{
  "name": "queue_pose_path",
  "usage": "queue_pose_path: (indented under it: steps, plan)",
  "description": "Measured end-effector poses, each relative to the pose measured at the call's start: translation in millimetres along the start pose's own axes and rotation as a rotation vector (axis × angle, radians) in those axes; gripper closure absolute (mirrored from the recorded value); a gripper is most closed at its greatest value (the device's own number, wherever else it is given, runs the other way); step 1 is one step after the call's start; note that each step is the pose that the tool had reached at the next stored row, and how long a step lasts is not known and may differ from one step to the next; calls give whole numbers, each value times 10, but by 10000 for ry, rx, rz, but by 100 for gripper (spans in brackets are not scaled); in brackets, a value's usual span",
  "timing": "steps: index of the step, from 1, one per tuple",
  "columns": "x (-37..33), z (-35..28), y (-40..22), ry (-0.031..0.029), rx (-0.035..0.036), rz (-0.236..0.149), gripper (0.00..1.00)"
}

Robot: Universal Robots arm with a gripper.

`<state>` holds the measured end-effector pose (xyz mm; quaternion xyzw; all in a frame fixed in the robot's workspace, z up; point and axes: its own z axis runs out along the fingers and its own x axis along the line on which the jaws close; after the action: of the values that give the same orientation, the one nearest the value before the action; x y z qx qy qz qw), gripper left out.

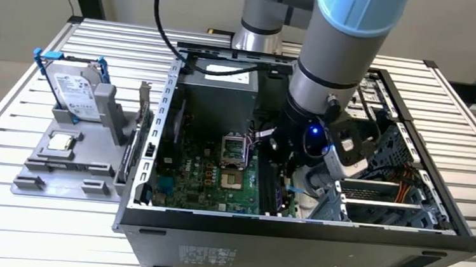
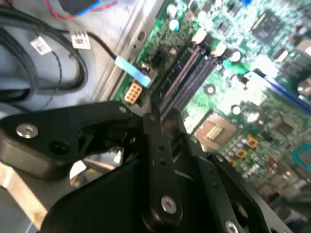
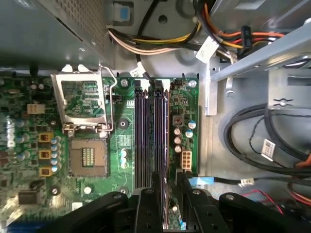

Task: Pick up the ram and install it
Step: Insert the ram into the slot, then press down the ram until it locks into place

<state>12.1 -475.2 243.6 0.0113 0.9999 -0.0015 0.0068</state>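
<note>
A robot arm point(image 1: 346, 59) reached down into an open computer case point(image 1: 298, 231) laid on its side on a slatted metal table point(image 1: 10, 217), its gripper point(image 1: 304, 153) lowered over the green motherboard point(image 1: 209, 176) inside. In the first wrist view the gripper point(image 3: 166, 191) hung directly above the row of dark memory slots point(image 3: 150, 136) beside the open processor socket point(image 3: 87, 155), with a thin edge-on strip that appeared to be the ram point(image 3: 165, 204) running between its two black fingers point(image 3: 148, 206) and lined up with one slot. The fingers looked spread apart on either side of that strip, not closed on it. The second wrist view showed the same gripper point(image 2: 158, 116) poised at the end of the slots point(image 2: 189, 73), the long slots running away from it, which suggests the stick was on edge, in line with its channel.

Outside the case, at the exterior view's left, a grey parts stand point(image 1: 70, 165) kept the other components upright and within reach: a silver hard drive point(image 1: 78, 92) in a blue frame and a small square processor chip point(image 1: 61, 142). Bundled cables point(image 3: 155, 46) lay clear of the slots near the power supply point(image 1: 220, 94).
</note>
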Motion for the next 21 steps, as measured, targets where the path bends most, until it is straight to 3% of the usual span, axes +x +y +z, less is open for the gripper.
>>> queue_pose_path:
  steps: [5, 9, 10, 17, 19, 21]
  plan:
    - [-2, -183, 0, 0, 2, 1, 0]
    - [-3, -185, 0, -1, 20, -1, 0]
    - [-3, -184, 0, -2, 22, -1, 100]
    - [-3, -184, 0, -2, 44, -1, 100]
    - [-3, -184, 0, -3, 102, -2, 100]
    - [-3, -185, 0, -3, 109, -2, 100]
